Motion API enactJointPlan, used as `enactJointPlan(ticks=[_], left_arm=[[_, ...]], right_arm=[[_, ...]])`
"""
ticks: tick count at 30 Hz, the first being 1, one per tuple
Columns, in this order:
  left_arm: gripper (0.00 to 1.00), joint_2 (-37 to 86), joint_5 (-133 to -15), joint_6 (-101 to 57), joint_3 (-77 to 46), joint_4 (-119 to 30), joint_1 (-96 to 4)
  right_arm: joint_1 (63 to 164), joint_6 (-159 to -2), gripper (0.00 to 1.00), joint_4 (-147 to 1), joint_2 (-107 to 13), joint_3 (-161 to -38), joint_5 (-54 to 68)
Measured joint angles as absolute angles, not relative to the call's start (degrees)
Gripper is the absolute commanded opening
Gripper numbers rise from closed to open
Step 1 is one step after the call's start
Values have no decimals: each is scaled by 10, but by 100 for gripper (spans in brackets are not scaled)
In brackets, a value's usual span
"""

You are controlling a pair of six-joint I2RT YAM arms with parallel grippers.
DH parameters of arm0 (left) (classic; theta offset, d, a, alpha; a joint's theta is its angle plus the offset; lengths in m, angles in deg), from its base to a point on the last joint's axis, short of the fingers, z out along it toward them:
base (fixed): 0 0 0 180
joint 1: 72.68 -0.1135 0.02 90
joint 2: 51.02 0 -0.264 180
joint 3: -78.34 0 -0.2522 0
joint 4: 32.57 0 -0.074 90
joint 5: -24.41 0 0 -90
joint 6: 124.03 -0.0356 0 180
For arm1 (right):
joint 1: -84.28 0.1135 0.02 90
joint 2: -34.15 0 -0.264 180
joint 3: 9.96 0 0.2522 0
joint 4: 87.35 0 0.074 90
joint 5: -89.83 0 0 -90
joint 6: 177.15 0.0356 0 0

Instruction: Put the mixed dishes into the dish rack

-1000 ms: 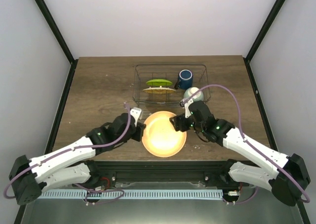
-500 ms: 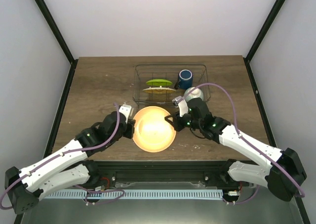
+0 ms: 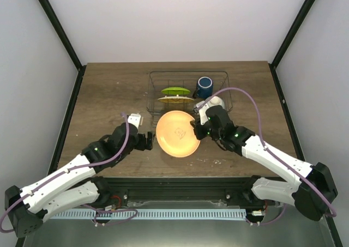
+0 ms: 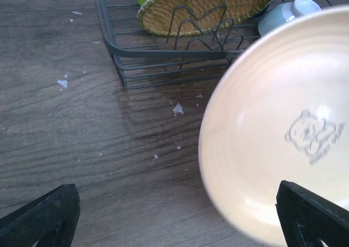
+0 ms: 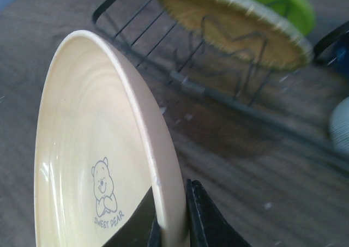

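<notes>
A pale orange plate (image 3: 175, 133) with a bear print stands tilted on edge, off the table, just in front of the dish rack (image 3: 154, 94). My right gripper (image 3: 195, 130) is shut on its right rim; in the right wrist view the plate's rim (image 5: 163, 192) runs between my gripper (image 5: 172, 228) fingers. My left gripper (image 3: 147, 141) is open, just left of the plate and apart from it; the left wrist view shows the plate (image 4: 272, 121) ahead of the spread fingers (image 4: 43, 220). Inside the rack stand a lime-green plate (image 3: 175, 90), a woven plate (image 3: 175, 100) and a blue mug (image 3: 205, 84).
A mint-green bowl (image 3: 214, 102) sits upside down at the rack's right front corner, close behind my right wrist. The rack's front wires (image 4: 163, 50) lie just beyond the held plate. Small white crumbs (image 4: 178, 109) dot the wooden table (image 3: 109, 94).
My left gripper has opened, let go of the plate and drawn back left. My right gripper has shut on the rim and tipped the plate up toward the rack.
</notes>
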State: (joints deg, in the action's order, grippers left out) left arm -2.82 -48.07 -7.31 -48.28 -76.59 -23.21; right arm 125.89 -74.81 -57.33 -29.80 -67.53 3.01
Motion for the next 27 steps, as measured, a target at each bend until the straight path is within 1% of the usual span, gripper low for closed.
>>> enactJointPlan(ticks=[3, 6, 9, 14, 17, 27], left_arm=[[100, -40, -477, -63, -483, -776, -232], [100, -57, -473, -56, -483, -783, -232], [100, -64, -468, -55, -483, -787, -233], [100, -63, -466, -54, -491, -788, -237], [100, -60, -468, -53, -499, -787, -240], [100, -38, -479, -53, -506, -772, -248]], right_arm=[[1259, -791, 1, -597, -291, -683, -23], [1259, -843, 1, -640, -267, -679, -46], [1259, -905, 1, -712, -219, -658, -43], [1259, -1006, 1, -861, -154, -583, -29], [1259, -1061, 1, -915, -165, -558, -30], [1286, -1216, 1, -1013, -216, -559, -77]])
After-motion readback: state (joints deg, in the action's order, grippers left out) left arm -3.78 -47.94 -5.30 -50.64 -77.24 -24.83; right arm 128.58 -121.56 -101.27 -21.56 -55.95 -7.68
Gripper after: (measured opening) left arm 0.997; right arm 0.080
